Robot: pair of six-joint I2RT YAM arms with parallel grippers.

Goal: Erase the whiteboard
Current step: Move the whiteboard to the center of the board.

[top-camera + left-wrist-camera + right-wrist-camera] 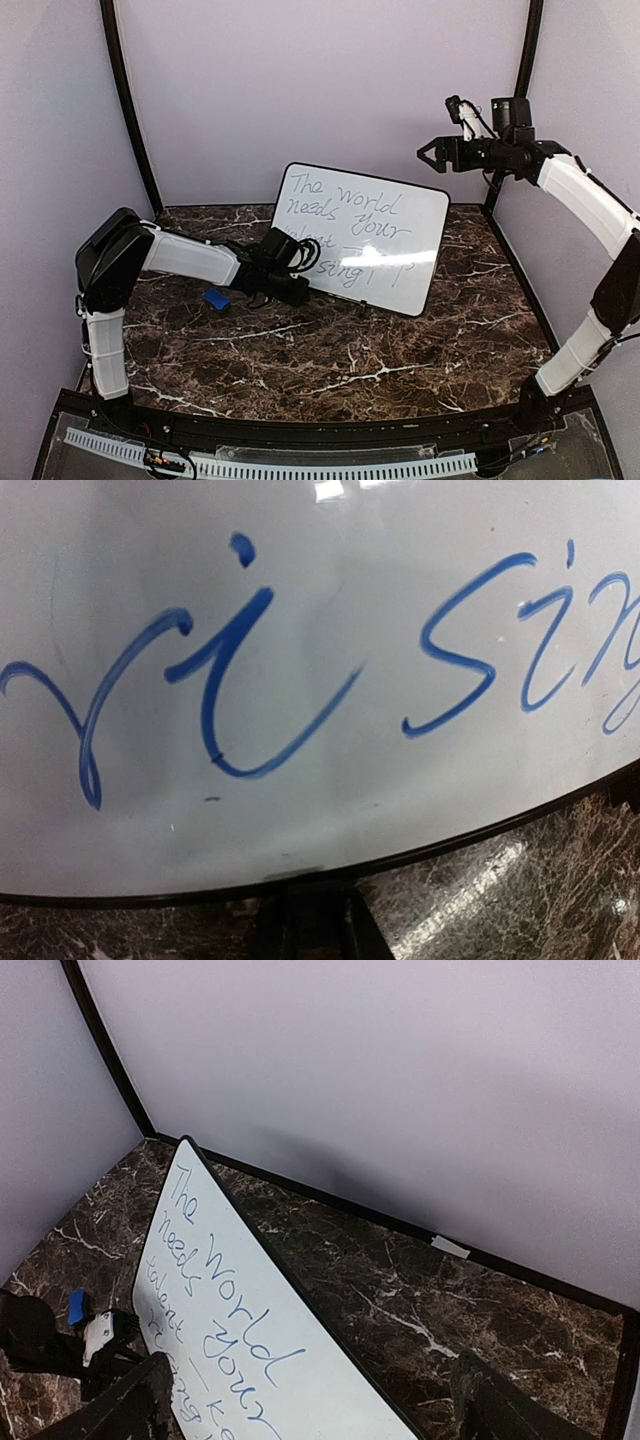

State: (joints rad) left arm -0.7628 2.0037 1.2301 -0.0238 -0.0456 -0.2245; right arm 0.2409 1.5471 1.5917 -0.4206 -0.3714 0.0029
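Observation:
The whiteboard (365,235) stands tilted on the marble table (330,350), covered with blue handwriting. My left gripper (292,288) is at its lower left edge and is shut on that edge. In the left wrist view the board (320,810) fills the frame, with my dark fingers (312,920) under its black rim. A blue eraser block (215,298) lies on the table beside my left wrist. My right gripper (428,152) is open and empty, high at the back right. Its view looks down on the board (250,1350) and the eraser (76,1306).
Pale walls close the cell at the back and sides, with black corner posts (125,100). A small dark foot (365,303) shows under the board's near edge. A strip of tape (450,1247) sticks to the back wall's base.

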